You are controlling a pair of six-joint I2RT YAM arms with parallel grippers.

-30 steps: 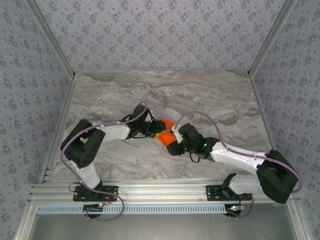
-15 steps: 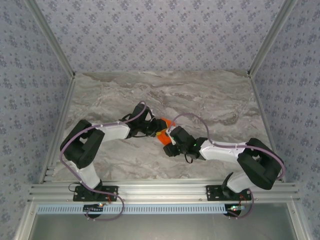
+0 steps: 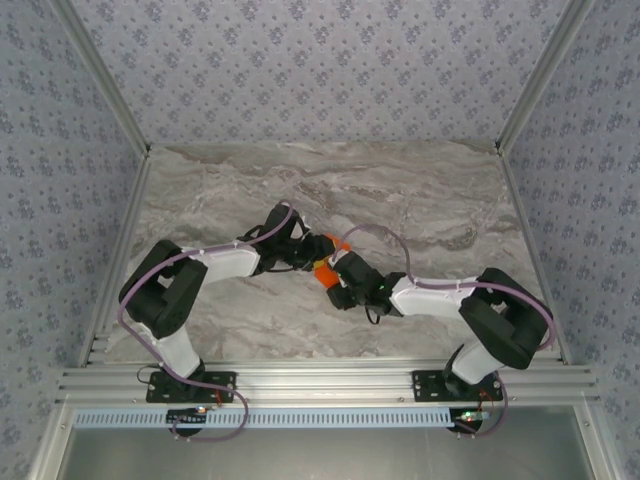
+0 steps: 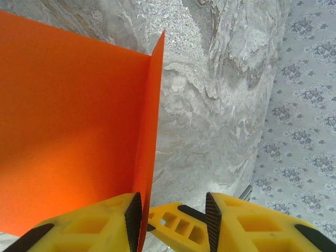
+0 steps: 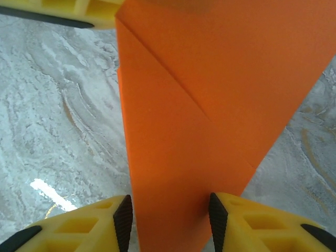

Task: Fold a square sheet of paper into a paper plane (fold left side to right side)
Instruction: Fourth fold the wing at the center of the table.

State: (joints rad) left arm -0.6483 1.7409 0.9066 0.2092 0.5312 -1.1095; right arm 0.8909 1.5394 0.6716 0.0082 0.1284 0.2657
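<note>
— At the middle of the grey marbled tabletop (image 3: 420, 190), what am I looking at?

— The square sheet of paper (image 5: 173, 131), bright orange-red and partly folded. 1 diagonal crease crosses it, and 1 side stands up off the tabletop as a flap. The 2 arms reach in from the tabletop's near edge and meet over it.

— Which way does it lie from each?

— From the right gripper (image 5: 169, 219) it runs straight ahead. Its long axis points away between the fingers, and it narrows as it enters their gap. From the left gripper (image 4: 172, 212) it lies ahead and off to 1 side. The upright flap's edge comes down against the inner face of 1 pad (image 4: 134, 218).

— Are they holding it?

— The left jaws stand apart with bare tabletop showing between them, so nothing is pinched there. Paper fills the right gripper's gap from pad to pad, but I cannot tell whether those pads actually bear on it.

— Who makes the left-to-right fold?

— My guess is the left arm. The raised flap sits at its finger and must tip over the crease, while the right steadies the rest.

— Any brand, label or writing?

— None I can read on paper or fingers.
</note>
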